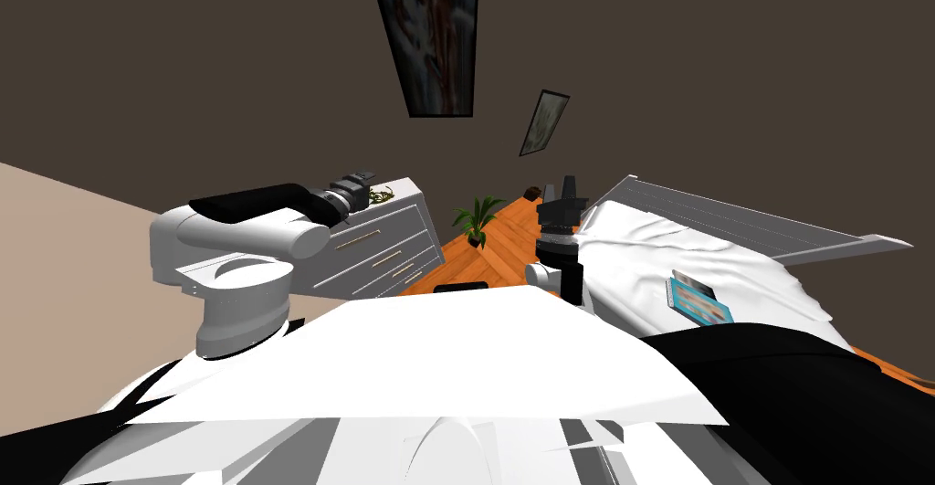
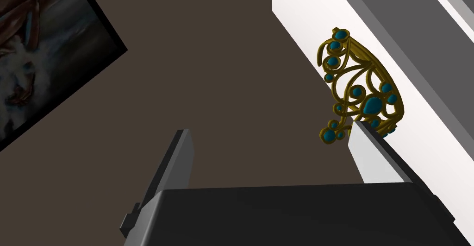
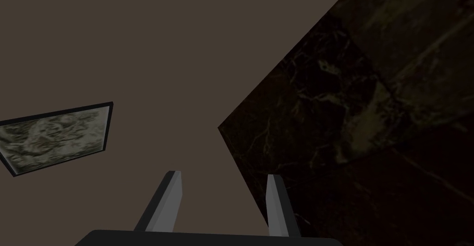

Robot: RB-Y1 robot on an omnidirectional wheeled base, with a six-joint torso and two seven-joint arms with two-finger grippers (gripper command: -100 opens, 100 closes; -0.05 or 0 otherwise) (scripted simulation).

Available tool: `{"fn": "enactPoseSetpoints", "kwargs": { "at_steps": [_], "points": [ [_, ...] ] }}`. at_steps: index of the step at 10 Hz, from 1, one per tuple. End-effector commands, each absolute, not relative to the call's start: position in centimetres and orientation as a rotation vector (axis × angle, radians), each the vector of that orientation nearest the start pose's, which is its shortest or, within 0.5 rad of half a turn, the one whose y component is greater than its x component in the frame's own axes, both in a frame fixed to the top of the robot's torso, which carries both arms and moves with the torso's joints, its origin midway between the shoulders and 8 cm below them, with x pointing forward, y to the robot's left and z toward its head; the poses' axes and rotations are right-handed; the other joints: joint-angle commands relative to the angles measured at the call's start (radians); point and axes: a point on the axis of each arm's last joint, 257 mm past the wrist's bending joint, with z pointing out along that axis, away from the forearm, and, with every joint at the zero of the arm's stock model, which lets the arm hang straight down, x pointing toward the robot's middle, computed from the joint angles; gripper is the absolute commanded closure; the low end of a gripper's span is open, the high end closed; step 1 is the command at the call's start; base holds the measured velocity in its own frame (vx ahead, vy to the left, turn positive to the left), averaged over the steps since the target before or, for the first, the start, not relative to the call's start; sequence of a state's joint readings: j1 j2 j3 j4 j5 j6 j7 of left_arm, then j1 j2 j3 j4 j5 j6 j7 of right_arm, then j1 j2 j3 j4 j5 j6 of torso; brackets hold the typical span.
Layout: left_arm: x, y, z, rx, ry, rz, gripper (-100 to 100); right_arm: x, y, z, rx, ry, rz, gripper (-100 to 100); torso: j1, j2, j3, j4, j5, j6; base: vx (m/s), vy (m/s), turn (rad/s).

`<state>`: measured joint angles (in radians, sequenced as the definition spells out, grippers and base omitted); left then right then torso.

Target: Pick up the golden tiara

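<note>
Left jaws wide, one finger (image 2: 375, 157) beside golden tiara (image 2: 361, 90) on white dresser (image 2: 435, 155), brown wall (image 2: 222, 72) behind; right jaws narrower.

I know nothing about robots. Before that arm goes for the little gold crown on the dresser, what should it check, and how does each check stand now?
1. The left gripper is open: ok, spread wide.
2. The golden filigree tiara with blue stones is in sight: ok, on the white dresser top.
3. The tiara lies between the fingers: not ok; it sits past one finger, off to that side.
4. The path is free: ok, nothing between gripper and tiara.
5. The right gripper is out of the way: ok, raised beside the white bed, holding nothing.
</note>
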<state>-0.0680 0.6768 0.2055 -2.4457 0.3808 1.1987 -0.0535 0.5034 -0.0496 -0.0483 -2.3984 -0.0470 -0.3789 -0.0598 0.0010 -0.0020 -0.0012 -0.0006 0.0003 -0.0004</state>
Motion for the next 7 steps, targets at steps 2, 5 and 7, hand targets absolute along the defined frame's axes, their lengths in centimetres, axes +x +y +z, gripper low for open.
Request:
{"fn": "enactPoseSetpoints", "kwargs": {
  "at_steps": [2, 5, 7],
  "points": [
    [46.5, 32.5, -2.5, -1.005, 1.652, -0.680, -100, 33.7, -29.1, 5.4, 0.670, 0.612, 1.343, 0, 0.000, -0.001, 0.000, 0.000, 0.000, 0.000, 0.043, 0.012, -0.013],
    [46.1, 32.8, -2.3, -1.017, 1.699, -0.638, -100, 33.7, -29.1, 5.4, 0.670, 0.612, 1.343, 0, 0.001, -0.001, -0.001, 0.000, 0.000, 0.000, 0.050, 0.014, -0.012],
    [45.8, 33.3, -3.0, -1.042, 1.717, -0.611, -100, 33.7, -29.1, 5.4, 0.670, 0.612, 1.343, 0, 0.001, -0.002, -0.001, 0.000, 0.000, 0.000, 0.042, 0.013, -0.005]
  ]
}}
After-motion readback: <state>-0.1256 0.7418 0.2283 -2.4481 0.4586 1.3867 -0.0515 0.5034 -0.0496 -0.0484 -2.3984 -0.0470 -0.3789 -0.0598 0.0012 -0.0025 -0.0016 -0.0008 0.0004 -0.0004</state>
